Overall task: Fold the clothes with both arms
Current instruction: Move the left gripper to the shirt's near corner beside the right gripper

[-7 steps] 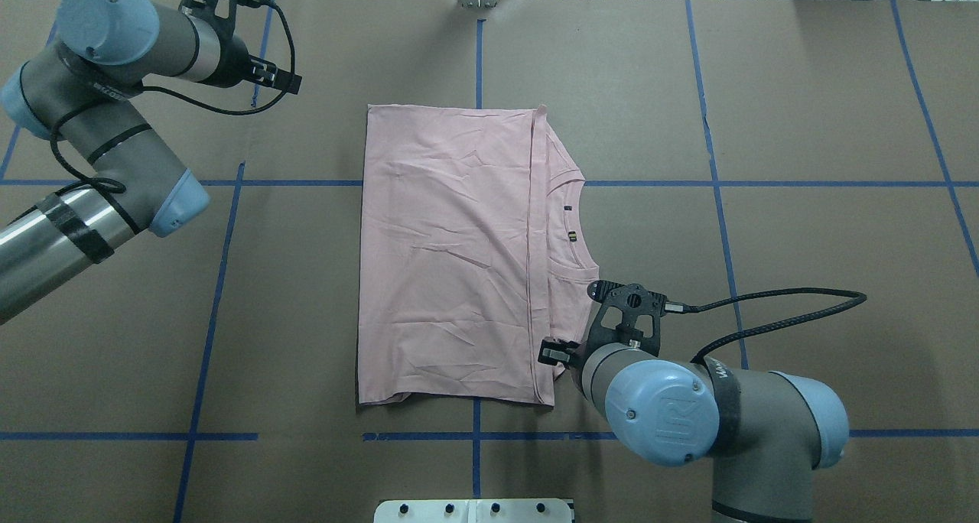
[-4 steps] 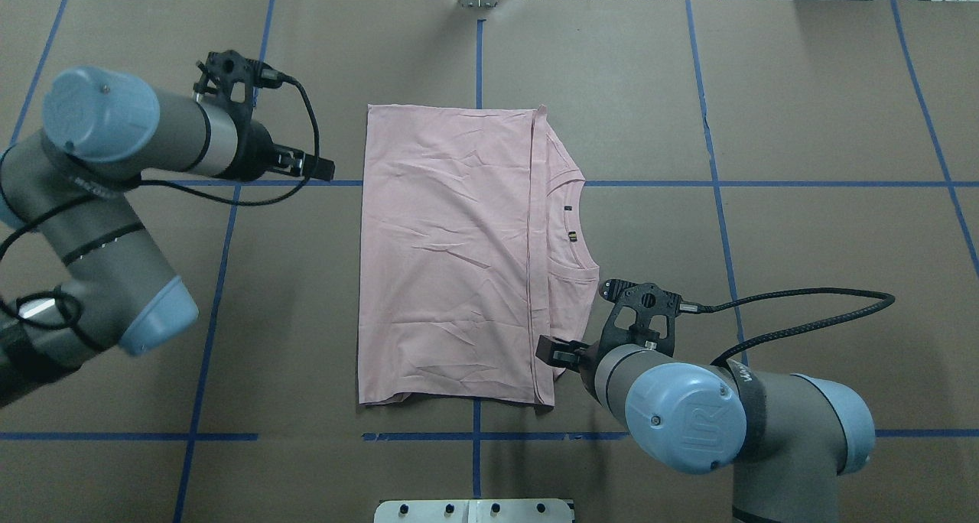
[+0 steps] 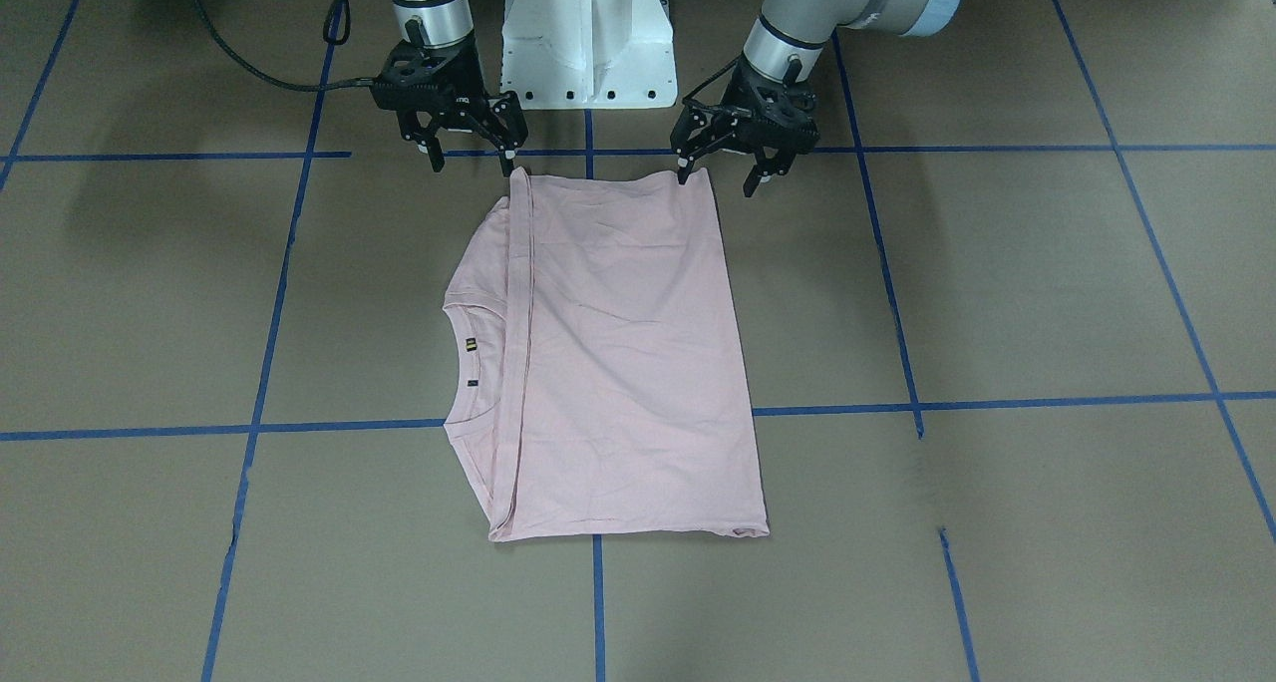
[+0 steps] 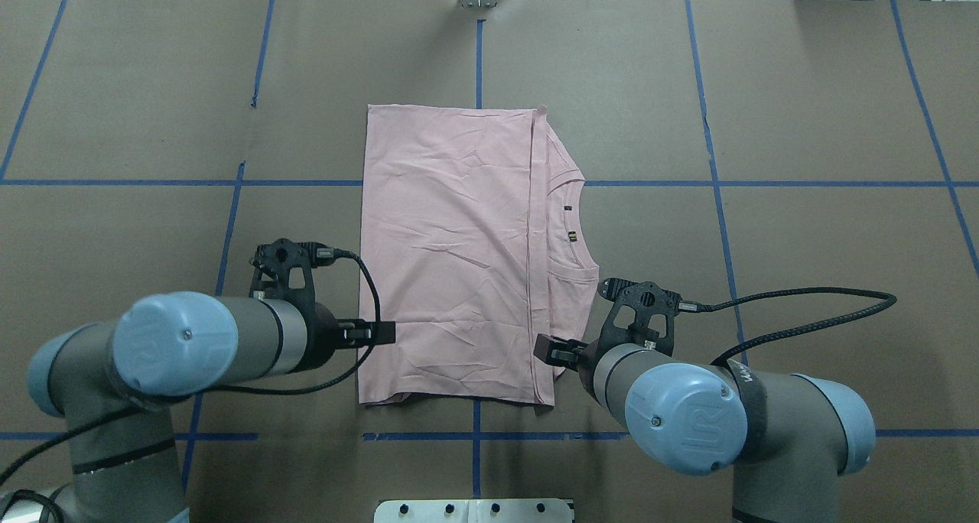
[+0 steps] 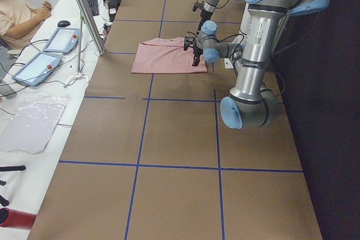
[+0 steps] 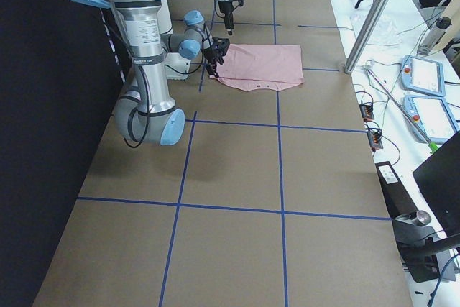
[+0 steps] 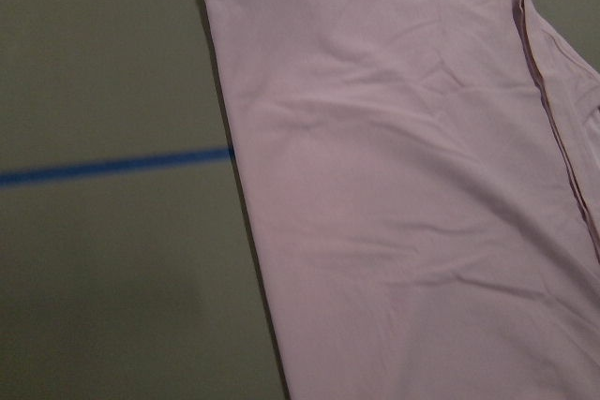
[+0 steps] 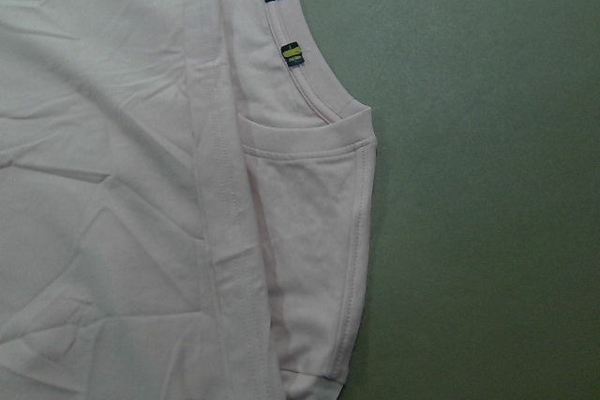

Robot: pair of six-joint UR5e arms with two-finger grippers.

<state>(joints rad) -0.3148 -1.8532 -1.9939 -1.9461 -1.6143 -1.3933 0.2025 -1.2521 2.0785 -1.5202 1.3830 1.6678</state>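
The pale pink T-shirt [image 4: 451,255] lies flat on the brown table, folded over so its print is hidden. The ribbed collar [image 4: 577,225] with two small labels shows on its right side. My left gripper [image 3: 716,178] is open and empty, hovering at the shirt's near left corner; it also shows in the overhead view [image 4: 380,332]. My right gripper [image 3: 474,162] is open and empty at the near right corner by the folded sleeve [image 8: 319,259]; it also shows in the overhead view [image 4: 549,349]. Both wrist views show only cloth [image 7: 403,203] and table.
Blue tape lines [image 4: 715,183] grid the brown table cover. The white pedestal base [image 3: 588,34] stands just behind both grippers. A metal post [image 5: 84,9], tablets [image 5: 35,67] and a seated person [image 5: 17,18] are along the far side.
My left arm has swung from the far left of the table toward the robot, to the shirt's near left corner. The right arm has barely moved. The shirt is unchanged.
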